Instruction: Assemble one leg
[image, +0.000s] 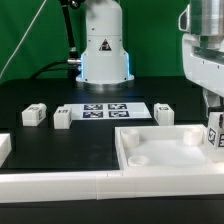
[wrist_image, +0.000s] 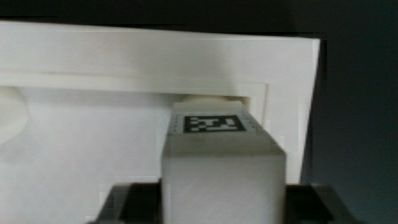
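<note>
Trouble could come from a small tilt. The gripper (image: 214, 128) hangs near the right edge of the bench as the exterior view shows it, and it is pinching a leg (wrist_image: 221, 150) between its two dark fingers (wrist_image: 146, 203). The wrist view shows that leg reaching to a corner of the big white tray (image: 155, 160), where a little hole or notch seems to sit. The tag on the leg faces the camera.

I think the arm is trying to fit the leg into that corner. If the leg leans a bit, or sits a bit to one side, it may bump the raised rim and not go in. A hard push then could slide the tray across the black bench, or make the leg slip in the fingers. I cannot tell if the leg tip is touching the tray yet.

Three more legs (image: 33, 115) wait near the back of the bench, beside the marker board (image: 105, 110). They are well apart from the arm, so they should be safe.
</note>
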